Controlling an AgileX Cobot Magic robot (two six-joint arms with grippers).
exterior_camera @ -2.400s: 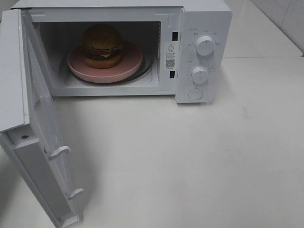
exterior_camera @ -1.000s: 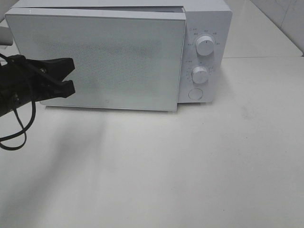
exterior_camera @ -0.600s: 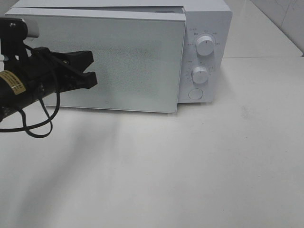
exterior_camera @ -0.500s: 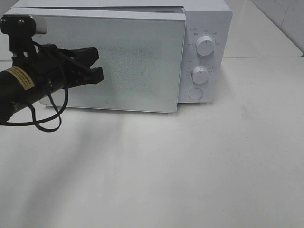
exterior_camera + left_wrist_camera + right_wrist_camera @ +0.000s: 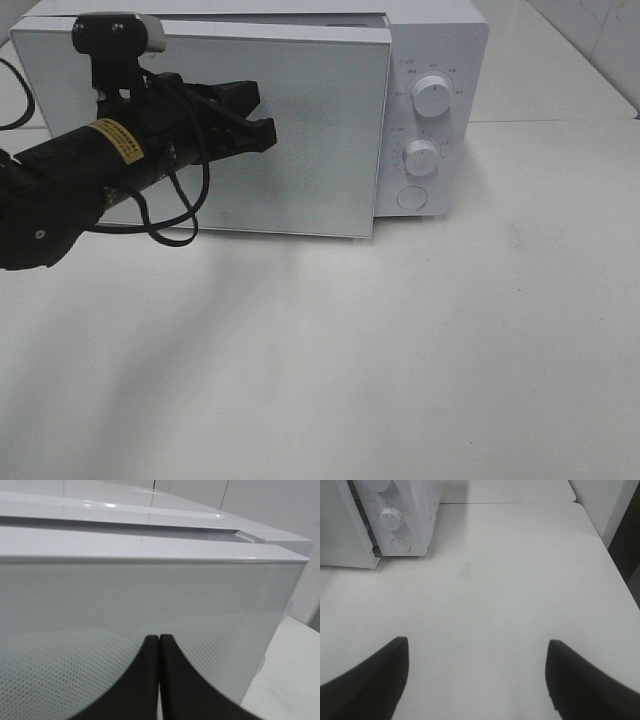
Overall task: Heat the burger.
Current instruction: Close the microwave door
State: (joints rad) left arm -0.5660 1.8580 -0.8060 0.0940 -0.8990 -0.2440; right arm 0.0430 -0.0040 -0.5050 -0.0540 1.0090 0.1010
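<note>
Moved: left gripper carried further to the right across the microwave door than half a second ago. The door itself, earlier swung wide, is now brought round in front of the cavity.

Nearest: white table, seen bare in the foreground. Right gripper is held over it, out to the right of the microwave, fingers spread wide with nothing between them. It is not seen in the high view.

Middle: black left arm is reached in from the left edge, with a yellow label on its body, a loose black cable looped beneath, and the wrist camera mounted on top. Its fingers are pressed together, nothing gripped, tips set against the dotted glass near the door's middle. Actual contact cannot be told.

Far: the door's free edge is seen standing slightly proud of the control panel, not flush. On the panel an upper knob, a lower knob and a round button are lined up top to bottom.

Burger: hidden behind the door. It was last seen inside the cavity on a pink plate.
</note>
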